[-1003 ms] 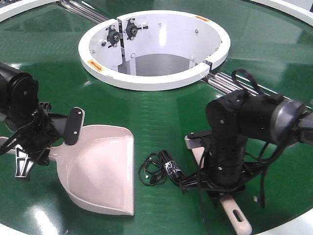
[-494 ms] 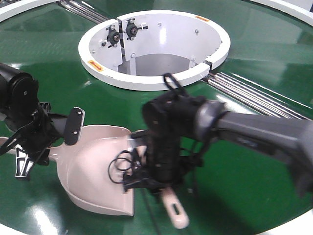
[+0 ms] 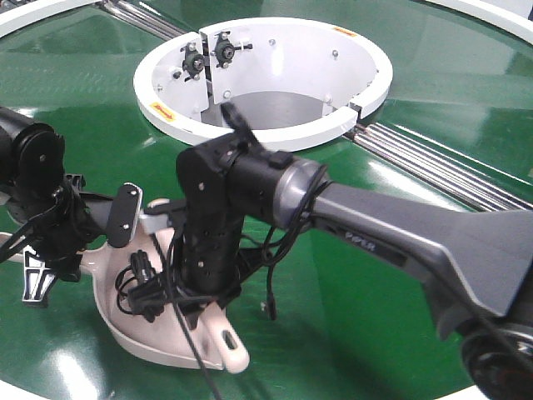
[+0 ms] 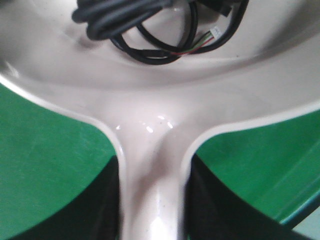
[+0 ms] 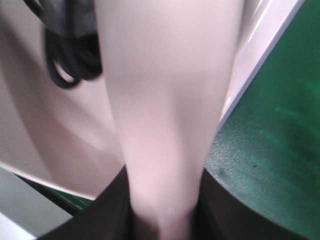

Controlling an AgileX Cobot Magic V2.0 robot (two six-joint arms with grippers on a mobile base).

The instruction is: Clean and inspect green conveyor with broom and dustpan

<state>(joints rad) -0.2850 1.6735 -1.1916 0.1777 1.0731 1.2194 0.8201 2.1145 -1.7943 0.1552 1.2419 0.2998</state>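
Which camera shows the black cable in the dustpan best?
The left wrist view: the coiled black cable lies sharp inside the pale pink plastic dustpan, white connector visible. The front view shows it small beside the right arm; the right wrist view only a blurred loop.

broom (image 3: 236, 353) bristles hidden behind right arm (image 3: 375, 225), dustpan (image 4: 150, 150) handle cut by bottom edge, cable (image 5: 70, 55) blurred

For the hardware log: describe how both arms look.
Right arm: wide grey link with faint lettering, tapering into a black wrist with a perforated black cylinder and loose black cables. Left arm: all black, round joint housing, a dark plate with pale edge and open-frame bracket.
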